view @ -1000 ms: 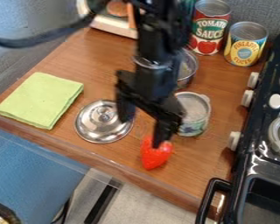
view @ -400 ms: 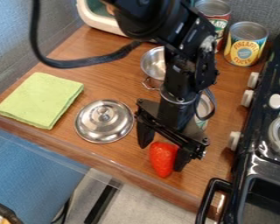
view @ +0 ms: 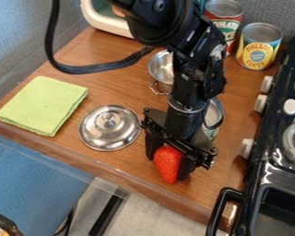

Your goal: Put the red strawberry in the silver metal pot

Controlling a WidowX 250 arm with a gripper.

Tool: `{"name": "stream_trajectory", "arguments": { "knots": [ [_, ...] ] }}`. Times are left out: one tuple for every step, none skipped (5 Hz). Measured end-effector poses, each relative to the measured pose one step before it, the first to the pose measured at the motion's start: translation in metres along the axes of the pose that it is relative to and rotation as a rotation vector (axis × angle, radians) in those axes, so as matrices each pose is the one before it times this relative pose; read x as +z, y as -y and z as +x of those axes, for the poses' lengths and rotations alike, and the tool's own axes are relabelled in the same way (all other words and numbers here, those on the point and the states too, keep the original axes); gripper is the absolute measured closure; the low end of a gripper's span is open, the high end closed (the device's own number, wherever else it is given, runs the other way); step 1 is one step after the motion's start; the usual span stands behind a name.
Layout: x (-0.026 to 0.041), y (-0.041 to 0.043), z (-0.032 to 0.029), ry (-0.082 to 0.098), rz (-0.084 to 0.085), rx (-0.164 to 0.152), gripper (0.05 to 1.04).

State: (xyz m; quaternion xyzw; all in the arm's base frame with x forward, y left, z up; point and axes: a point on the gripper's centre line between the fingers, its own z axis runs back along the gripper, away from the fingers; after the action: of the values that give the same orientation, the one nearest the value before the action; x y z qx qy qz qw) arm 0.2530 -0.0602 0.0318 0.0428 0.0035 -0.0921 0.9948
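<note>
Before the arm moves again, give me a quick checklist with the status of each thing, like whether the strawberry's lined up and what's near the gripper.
1. Strawberry between the gripper's fingers: ok, one on each side.
2. Grip firm enough to hold: cannot tell; the fingers look closed on it, but pressure isn't visible.
3. Strawberry raised off the counter: cannot tell from this angle.
4. Metal lid apart from the gripper: ok.
5. Green cloth away from the gripper: ok, beyond the lid.
6. Metal pot in full view: not ok, the arm partly hides it.
</note>
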Motion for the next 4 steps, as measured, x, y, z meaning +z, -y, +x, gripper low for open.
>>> {"name": "stream_trajectory", "arguments": {
  "knots": [
    [0.00381,-0.00373,-0.00395,-0.0236,-0.0119,-0.0017,0.305],
    [0.02799,-0.0171,0.01466,0.0534,-0.022,0.0135,0.305],
    [0.02535,-0.01822,0.02837,0.0714,-0.0345,0.0606,0.306],
    [0.00034,-0.02026,0.04196,0.0125,-0.0211,0.0523,0.306]
  ]
}}
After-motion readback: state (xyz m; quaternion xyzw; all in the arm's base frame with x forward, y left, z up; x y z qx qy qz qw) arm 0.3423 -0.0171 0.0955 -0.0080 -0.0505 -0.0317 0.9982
